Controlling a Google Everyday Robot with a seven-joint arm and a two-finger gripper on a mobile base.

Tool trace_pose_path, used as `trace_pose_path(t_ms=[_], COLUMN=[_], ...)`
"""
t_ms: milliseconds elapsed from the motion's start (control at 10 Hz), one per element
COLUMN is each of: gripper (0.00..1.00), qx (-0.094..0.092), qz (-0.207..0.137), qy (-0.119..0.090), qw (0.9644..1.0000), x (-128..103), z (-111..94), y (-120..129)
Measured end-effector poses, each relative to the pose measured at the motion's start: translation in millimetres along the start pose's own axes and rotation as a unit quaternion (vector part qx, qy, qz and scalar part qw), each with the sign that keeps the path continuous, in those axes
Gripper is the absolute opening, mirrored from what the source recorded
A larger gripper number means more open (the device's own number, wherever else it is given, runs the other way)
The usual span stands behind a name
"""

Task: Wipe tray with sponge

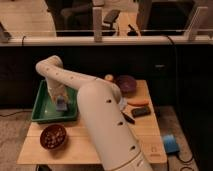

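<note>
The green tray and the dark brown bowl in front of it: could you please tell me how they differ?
The tray is green and rectangular; the brown bowl is round and dark. The tray is far wider than the bowl. The claw is down in the tray at the light blue sponge; nothing reaches the bowl. Both sit on the wooden table.
</note>
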Motion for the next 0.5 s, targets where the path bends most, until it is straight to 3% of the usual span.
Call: trace_pose_path(t_ms=[500], gripper=[0.00], qx=[0.000], qz=[-0.001], qy=[0.000], qw=[1.0000], x=[-0.1], z=[0.3], y=[-1.6])
